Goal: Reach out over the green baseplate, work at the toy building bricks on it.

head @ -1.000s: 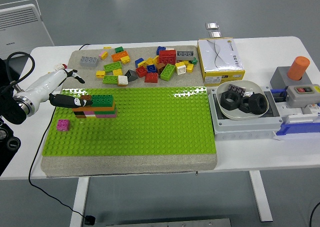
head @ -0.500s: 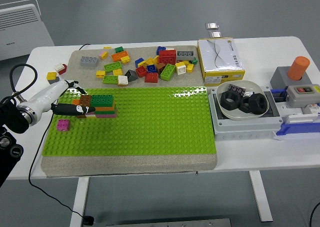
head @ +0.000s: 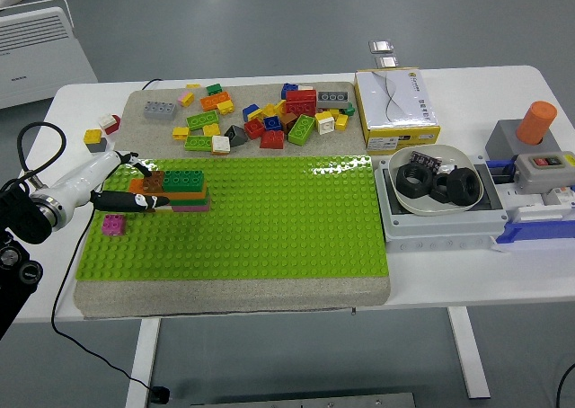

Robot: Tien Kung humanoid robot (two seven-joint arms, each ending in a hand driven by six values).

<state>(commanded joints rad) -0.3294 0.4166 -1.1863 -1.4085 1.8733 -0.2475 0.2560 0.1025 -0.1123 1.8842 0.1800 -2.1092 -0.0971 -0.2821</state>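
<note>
The left hand (head: 115,181), white-shelled with black fingers (head: 126,201), is extended from the picture's left edge over the left part of the green baseplate (head: 269,228). Its fingers are stretched toward the left end of a small brick stack (head: 175,192), where a brown brick (head: 154,181) is met by the fingertips; whether that brick is actually gripped cannot be told. The stack is built of a dark green brick on top, with orange, brown and pink layers beneath, and is seated on the baseplate's upper left area. A single pink brick (head: 113,225) is set on the baseplate just below the hand. Loose bricks (head: 269,120) of many colours are scattered on the grey mat behind the baseplate. To the right, a yellow-and-white box (head: 395,107) and a white bowl (head: 467,192) holding black parts are placed on the white table (head: 503,282).
</note>
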